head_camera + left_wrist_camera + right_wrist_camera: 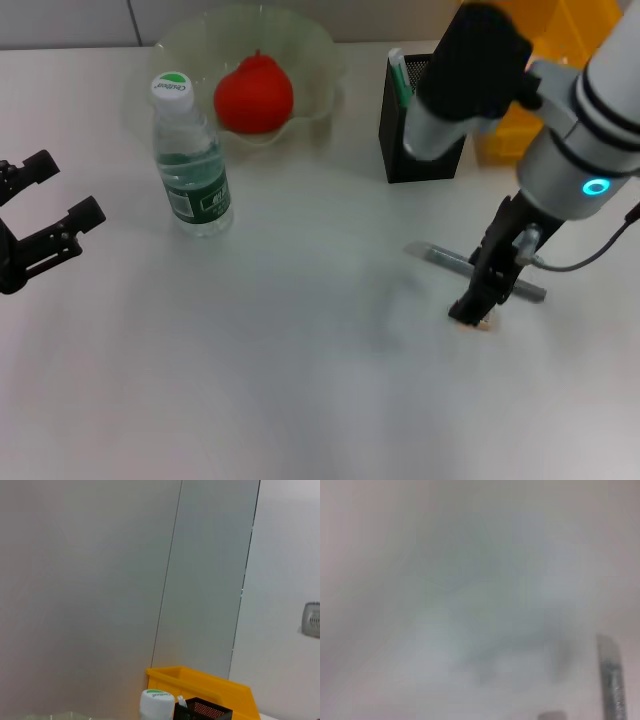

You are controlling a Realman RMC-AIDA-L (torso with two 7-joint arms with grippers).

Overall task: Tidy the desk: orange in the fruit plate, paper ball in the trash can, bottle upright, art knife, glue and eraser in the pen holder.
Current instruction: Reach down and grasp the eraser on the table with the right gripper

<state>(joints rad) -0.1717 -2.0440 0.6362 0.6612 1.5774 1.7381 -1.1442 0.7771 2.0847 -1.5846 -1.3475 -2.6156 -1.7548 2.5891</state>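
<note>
Right arm: the white-and-black arm is reaching down from the upper right of the head view, its black right gripper (pixel 474 312) pointing steeply at the white desk (pixel 300 380). The fingertips are above a tiny beige eraser (pixel 482 324), only a sliver of which is showing beneath them; how wide the fingers are standing, and whether they are gripping it, cannot be told.

Just behind that gripper, a slim grey art knife (pixel 470 268) is lying flat on the desk, the gripper crossing in front of its middle.

Left arm: the black left gripper (pixel 58 206) is hovering at the desk's left edge, fingers spread wide apart and holding nothing.

Other items: a small clear plastic bottle (pixel 190 160) with a dark green label and white-and-green cap is standing upright, near the left gripper. Behind it, a round red-orange orange (pixel 254 94) is resting inside a translucent pale-green fruit plate (pixel 310 50) with a scalloped rim. A square black mesh pen holder (pixel 395 130) is standing to the right, partly hidden by the right arm's elbow, a white-and-green object showing inside it. A bright yellow plastic trash can (pixel 565 30) is sitting behind that, mostly covered by the arm.

Left wrist view: showing mostly grey wall panels, with the trash can (pixel 200 682), bottle cap (pixel 156 702) and pen holder (pixel 205 711) along one edge.

Right wrist view: blurred desk surface, and the art knife (pixel 610 680) at one side.
</note>
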